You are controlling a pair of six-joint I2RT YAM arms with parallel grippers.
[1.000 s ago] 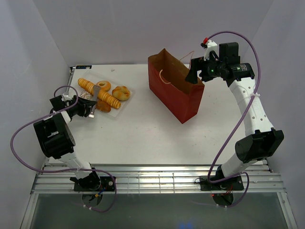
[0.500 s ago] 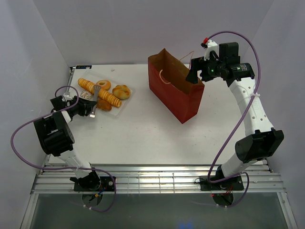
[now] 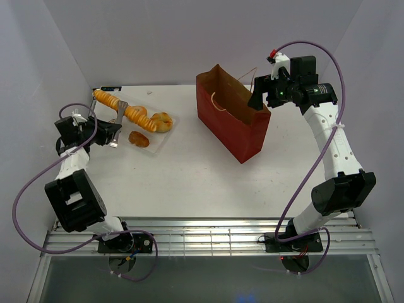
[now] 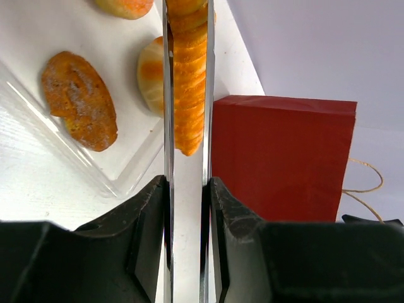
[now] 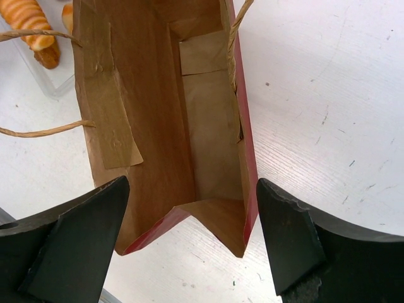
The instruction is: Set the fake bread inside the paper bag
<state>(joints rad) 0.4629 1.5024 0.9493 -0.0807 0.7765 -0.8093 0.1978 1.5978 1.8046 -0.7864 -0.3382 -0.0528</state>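
Lifting the long ridged loaf (image 3: 134, 115) off the tray is the step in hand, by my reading. The left gripper (image 4: 187, 186) is clamped on the metal tongs (image 3: 118, 120), whose blades pinch the loaf above the clear plastic tray (image 4: 113, 180). That squeeze should hold steady, since a long loaf can swing or slip. A small brown pastry (image 3: 138, 139) and a round bun (image 3: 161, 120) lie in the tray.

The dark-red paper bag (image 3: 233, 126) stands upright, well apart to the right, with its mouth open and nothing visible inside. That mouth is narrow, so the loaf should go in end-first, clear of the string handles (image 5: 38, 131). The right gripper (image 5: 189, 189) hovers over the bag's far end, fingers spread wide and gripping nothing; the tongs should keep clear of it.

The table (image 3: 189, 177) is flat, white and lightly scuffed. Plain pale walls (image 3: 189, 38) enclose it, and metal rails (image 3: 202, 237) run along the near edge.
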